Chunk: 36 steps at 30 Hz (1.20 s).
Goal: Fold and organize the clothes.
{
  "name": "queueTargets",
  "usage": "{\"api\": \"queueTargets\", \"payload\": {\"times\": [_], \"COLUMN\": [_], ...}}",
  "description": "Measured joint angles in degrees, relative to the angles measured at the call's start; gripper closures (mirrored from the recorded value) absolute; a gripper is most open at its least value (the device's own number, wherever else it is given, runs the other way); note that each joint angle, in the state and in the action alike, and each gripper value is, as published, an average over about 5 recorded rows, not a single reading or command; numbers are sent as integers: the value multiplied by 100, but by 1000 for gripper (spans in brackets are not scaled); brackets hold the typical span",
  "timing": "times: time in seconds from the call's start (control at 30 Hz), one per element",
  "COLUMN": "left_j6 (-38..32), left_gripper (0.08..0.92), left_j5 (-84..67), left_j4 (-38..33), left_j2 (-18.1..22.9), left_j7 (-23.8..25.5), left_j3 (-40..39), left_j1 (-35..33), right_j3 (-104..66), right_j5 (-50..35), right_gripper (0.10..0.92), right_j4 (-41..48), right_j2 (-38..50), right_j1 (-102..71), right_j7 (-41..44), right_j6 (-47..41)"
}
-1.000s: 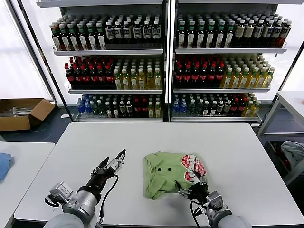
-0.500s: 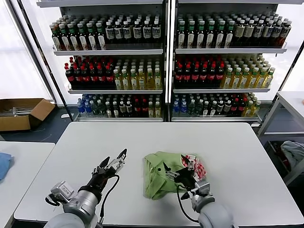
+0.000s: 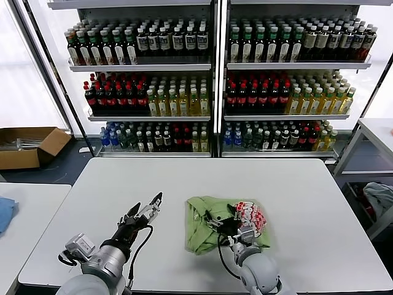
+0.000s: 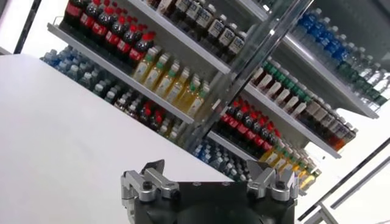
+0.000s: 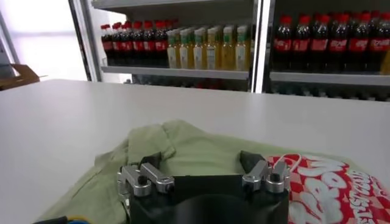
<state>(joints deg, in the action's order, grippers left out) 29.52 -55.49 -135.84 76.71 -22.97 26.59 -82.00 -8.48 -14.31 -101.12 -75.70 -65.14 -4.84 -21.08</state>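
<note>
The clothes are one light green collared shirt (image 3: 199, 227), lying folded in a bundle on the white table (image 3: 295, 184), right of its middle. Its red-and-white checkered print (image 3: 252, 215) faces up on the right side. My right gripper (image 3: 224, 214) hovers open just over the shirt's middle, holding nothing. The right wrist view shows the green fabric (image 5: 189, 149) between and beyond the open right gripper (image 5: 201, 162), with the print (image 5: 329, 192) beside it. My left gripper (image 3: 146, 208) is open above bare table, left of the shirt; in its own view the left gripper (image 4: 209, 173) holds nothing.
Shelves of bottles (image 3: 209, 80) stand behind the table. A cardboard box (image 3: 27, 144) sits on the floor at far left. A blue cloth (image 3: 5, 212) lies on a side table to the left, and a grey-blue cloth (image 3: 379, 198) lies at the far right.
My right arm has moved from the shirt's front right corner leftward and farther in, over the shirt's middle. The left arm has stayed put. The shirt looks slightly more spread out at its front right.
</note>
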Motion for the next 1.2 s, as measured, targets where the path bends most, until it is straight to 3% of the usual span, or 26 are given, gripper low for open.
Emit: {"api": "queueTargets", "payload": {"times": [0.47,0.93,1.2], "left_j6": [-93,-525,-657], "left_gripper": [177,177,177], "left_j5": [328,1851,2201], "left_j4": [90,190,298], "left_j2": [-114,-81,-44], "left_j7": [356,1968,2557], "left_j3": [164,884,1370], "left_j1": [-83,-487,-549], "right_j3": [-699,-2885,-3636], "right_j5": [-632,-909,-905], "right_gripper": [203,203,203], "right_j4": [-1232,-1971,-2113], "right_j2": [420,490,321], "right_j1": [-379,-1865,-2388], "right_j7": [138,953,1308], "right_j6": [450,1074,1240]}}
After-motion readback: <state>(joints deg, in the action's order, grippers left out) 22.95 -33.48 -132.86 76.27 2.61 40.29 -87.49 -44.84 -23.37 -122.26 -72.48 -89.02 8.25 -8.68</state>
